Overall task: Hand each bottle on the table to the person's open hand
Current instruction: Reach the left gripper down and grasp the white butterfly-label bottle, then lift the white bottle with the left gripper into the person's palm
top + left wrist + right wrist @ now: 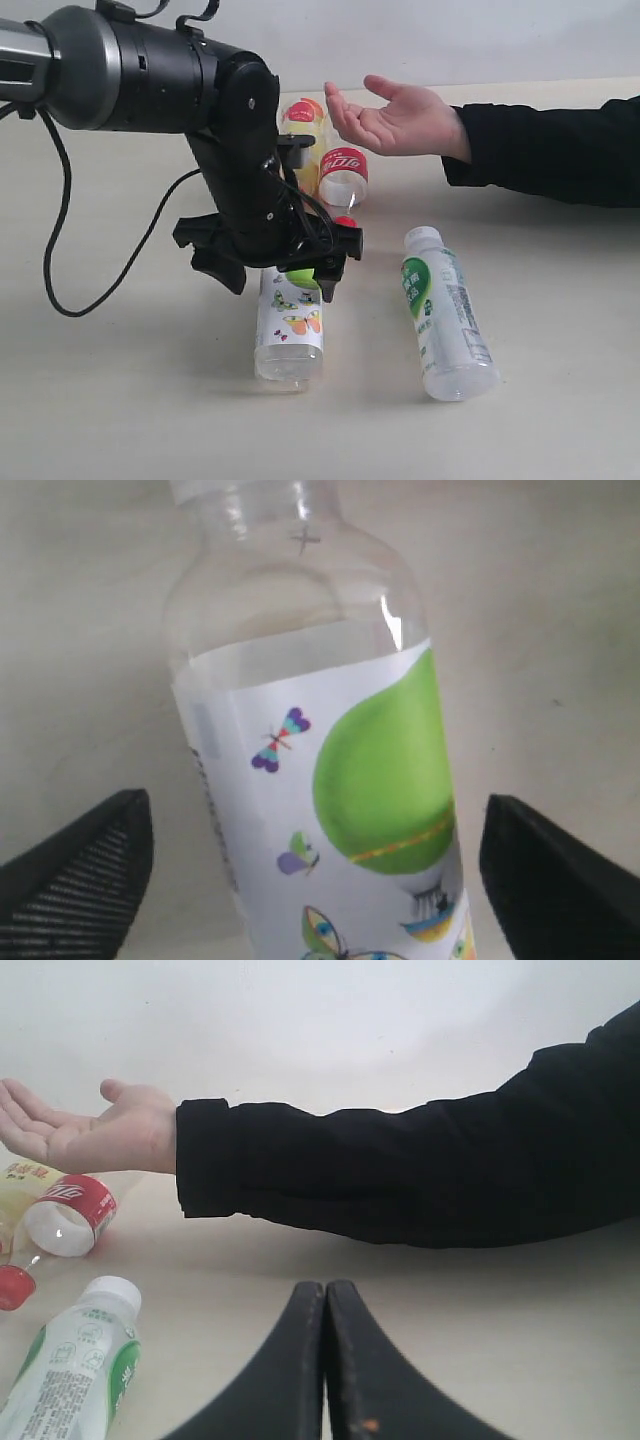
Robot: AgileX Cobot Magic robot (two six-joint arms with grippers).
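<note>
A clear bottle with a green-and-butterfly label (288, 322) (330, 760) lies on the table (130, 400). My left gripper (278, 270) (315, 880) hangs open just above it, one finger on each side, neither touching. A second green-white bottle (445, 315) (80, 1370) lies to the right. The clear red-label bottle (343, 172) (70, 1215) and the yellow bottle (303, 128) (25, 1175) lie further back. The person's open hand (395, 115) (90, 1130) is held palm up above them. My right gripper (326, 1295) is shut and empty, well above the table, out of the exterior view.
The person's black sleeve (550, 150) (420, 1170) stretches in from the right above the tabletop. A black cable (60, 290) hangs in a loop from the left arm to its gripper. A pale wall (450, 40) stands behind the table.
</note>
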